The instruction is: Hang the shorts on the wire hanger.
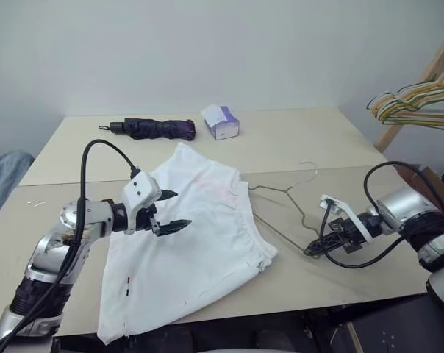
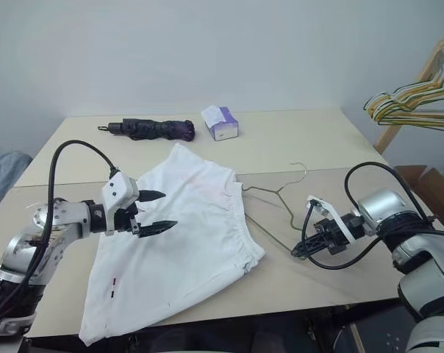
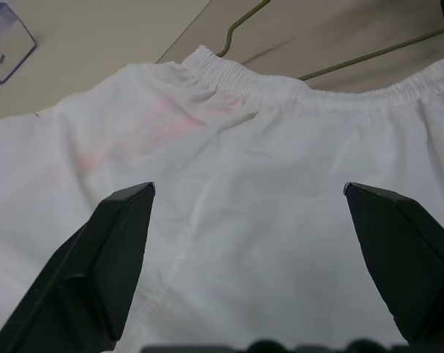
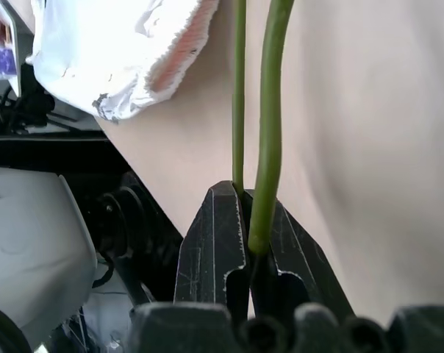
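Shorts (image 1: 189, 246) flat on counter (image 1: 317, 143), waistband toward hanger (image 1: 284, 193). Hanger on counter right of shorts, one end tucked by waistband. Right hand (image 1: 315, 248) clamped on hanger's corner wire. Left hand (image 1: 174, 212) wide apart, hovering over shorts, touching nothing. Step judged: feed hanger into waistband. Best: pinch only upper waistband layer with left, lift to open gap, slide wire in low and level, avoid snagging elastic or dragging shorts.

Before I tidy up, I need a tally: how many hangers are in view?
At least 5: one wire hanger on the table, clamped in the right end effector, partly under the shorts; about four in the bunch of hangers, far right; more may be hidden.
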